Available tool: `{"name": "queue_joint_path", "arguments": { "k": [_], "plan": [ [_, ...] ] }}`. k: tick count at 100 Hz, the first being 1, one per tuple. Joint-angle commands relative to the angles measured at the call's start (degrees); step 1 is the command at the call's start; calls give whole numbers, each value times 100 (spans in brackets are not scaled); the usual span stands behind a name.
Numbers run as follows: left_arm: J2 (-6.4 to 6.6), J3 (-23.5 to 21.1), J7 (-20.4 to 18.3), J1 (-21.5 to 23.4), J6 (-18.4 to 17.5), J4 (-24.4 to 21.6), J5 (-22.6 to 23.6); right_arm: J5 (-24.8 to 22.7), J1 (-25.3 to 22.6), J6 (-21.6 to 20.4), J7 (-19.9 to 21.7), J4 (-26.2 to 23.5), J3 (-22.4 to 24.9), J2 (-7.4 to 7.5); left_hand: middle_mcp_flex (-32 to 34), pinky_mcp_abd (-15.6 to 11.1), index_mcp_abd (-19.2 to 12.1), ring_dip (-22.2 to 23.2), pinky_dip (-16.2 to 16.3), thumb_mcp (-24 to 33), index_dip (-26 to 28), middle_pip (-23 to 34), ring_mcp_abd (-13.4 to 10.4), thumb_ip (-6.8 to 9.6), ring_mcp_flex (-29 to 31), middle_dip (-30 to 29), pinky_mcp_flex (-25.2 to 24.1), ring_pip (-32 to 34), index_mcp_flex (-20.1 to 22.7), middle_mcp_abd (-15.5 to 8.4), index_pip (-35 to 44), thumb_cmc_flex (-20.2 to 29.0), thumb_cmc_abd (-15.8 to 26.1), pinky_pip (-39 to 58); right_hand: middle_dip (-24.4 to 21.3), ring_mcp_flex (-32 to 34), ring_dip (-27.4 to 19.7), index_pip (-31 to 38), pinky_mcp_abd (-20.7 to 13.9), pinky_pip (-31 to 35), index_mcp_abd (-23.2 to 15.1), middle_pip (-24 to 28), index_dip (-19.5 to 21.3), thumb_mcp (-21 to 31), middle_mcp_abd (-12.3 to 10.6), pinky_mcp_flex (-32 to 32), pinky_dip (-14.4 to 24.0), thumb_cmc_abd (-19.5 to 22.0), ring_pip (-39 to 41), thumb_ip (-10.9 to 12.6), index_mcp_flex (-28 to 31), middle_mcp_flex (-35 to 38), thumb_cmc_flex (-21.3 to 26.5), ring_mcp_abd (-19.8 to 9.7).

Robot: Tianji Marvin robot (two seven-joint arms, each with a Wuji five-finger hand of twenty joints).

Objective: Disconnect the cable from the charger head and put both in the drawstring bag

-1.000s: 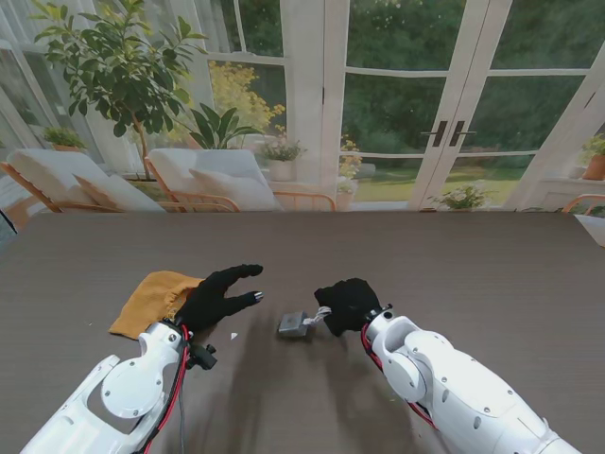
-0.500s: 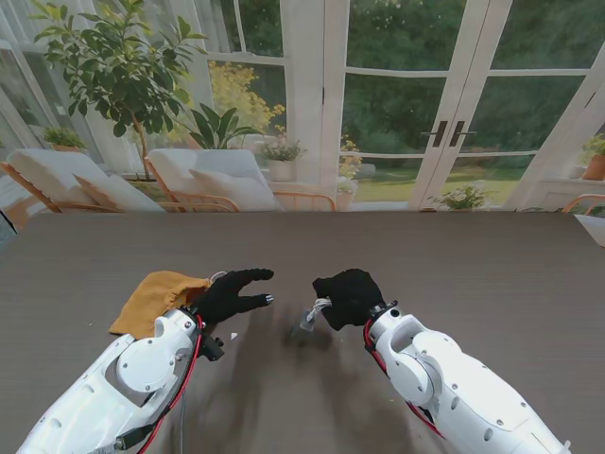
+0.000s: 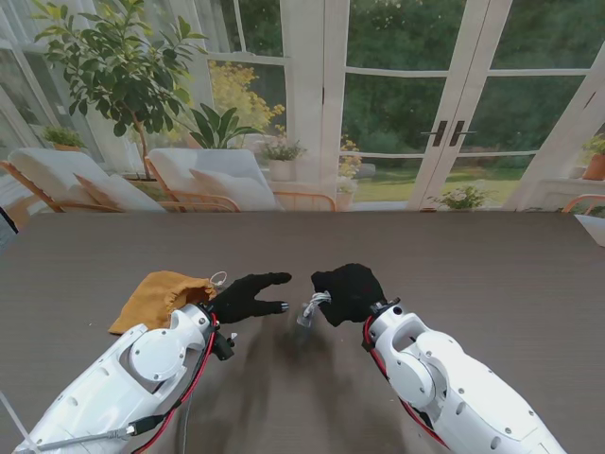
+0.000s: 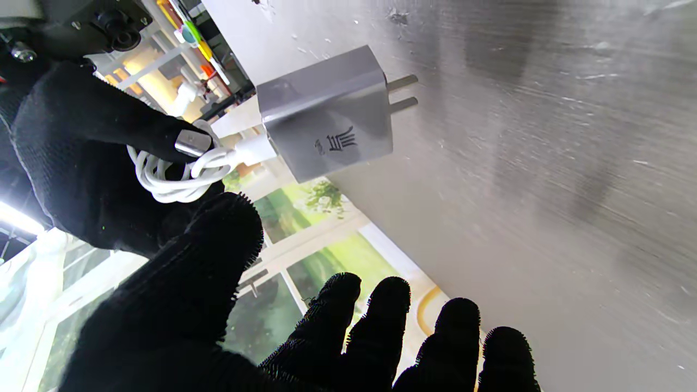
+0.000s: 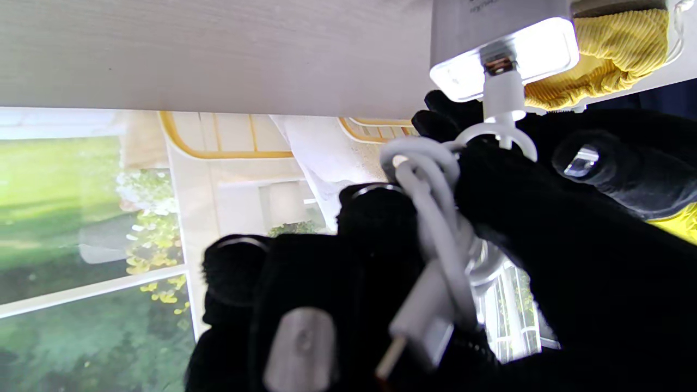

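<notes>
As the left hand [image 3: 248,297] has neared, the charger head [image 4: 326,111] hangs lifted.

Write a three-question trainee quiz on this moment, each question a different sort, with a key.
1. True or false: the white coiled cable is already unplugged from the grey square charger head.
2. Multiple choice: what does the black-gloved right hand hold? A) the cable coil B) the mustard-yellow drawstring bag C) nothing
3. Fill in: the black-gloved left hand is ____, its fingers spread and reaching toward the charger head.

Key: 1 false, the plug sits in the charger head; 2 A; 3 open.
</notes>
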Motion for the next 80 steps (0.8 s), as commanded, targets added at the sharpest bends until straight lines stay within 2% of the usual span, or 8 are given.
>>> {"name": "queue_joint_path", "arguments": {
  "k": [1,14,24,37,55,66,80],
  "plan": [
    [-37,40,-153,-69,-54,16,-26,-16,-9,32,90,-126,2,-26,-207,-277,-171,-63,42,47,-64,-86,-156,97,-198,-66,-143,-106,-152,-180,-90,-213,-228,-134,-38,65,70,640,-310,638,-370,365,369,1066,364,2900,336,17,249,214,342,562,519,-1322],
    [-29,140,-254,-154,-158,64,-112,-6,-1,98,141,-220,14,-31,-232,-284,-277,-83,28,18,-109,-95,-175,83,-214,-96,-157,-114,-196,-275,-100,-296,-298,-151,-45,65,71,638,-303,635,-370,364,372,1054,365,2899,335,26,249,220,342,562,518,-1322],
    [-23,218,-297,-225,-241,113,-117,23,9,153,173,-287,19,-40,-278,-290,-325,-97,16,21,-190,-109,-192,79,-223,-122,-155,-117,-424,-319,-203,-357,-378,-159,-51,65,73,634,-305,635,-367,363,373,1046,371,2900,334,26,248,226,341,561,522,-1322],
    [-3,317,-411,-330,-382,188,-161,32,16,208,228,-383,29,-43,-315,-331,-624,-126,-7,52,-280,-111,-285,66,-259,-153,-173,-132,-511,-478,-236,-471,-547,-179,-53,64,74,627,-306,636,-360,364,373,1035,367,2900,334,43,252,225,336,560,526,-1304],
    [-3,452,-402,-459,-564,294,-97,119,21,316,292,-497,29,-64,-314,-341,-780,-150,-35,165,-306,-82,-322,53,-238,-166,-150,-126,-487,-573,-165,-574,-706,-188,-60,64,75,624,-302,641,-357,355,378,1031,388,2901,336,33,252,230,336,560,535,-1301],
    [-35,572,-367,-571,-652,429,-129,190,-6,390,297,-575,36,-83,-282,-343,-773,-152,-48,255,-287,-55,-317,46,-206,-165,-135,-109,-385,-610,-85,-583,-760,-189,-60,64,78,615,-294,662,-333,357,374,1045,401,2905,345,9,260,232,345,561,541,-1284],
    [-109,728,-251,-704,-791,635,-214,295,-39,491,328,-652,47,-103,-25,-283,-786,-115,-52,386,-204,81,-262,40,-37,-90,-54,-20,-164,-546,74,-525,-817,-160,-62,62,87,598,-281,687,-290,366,376,1071,430,2906,355,-26,279,228,368,562,548,-1259]
  ]
}}
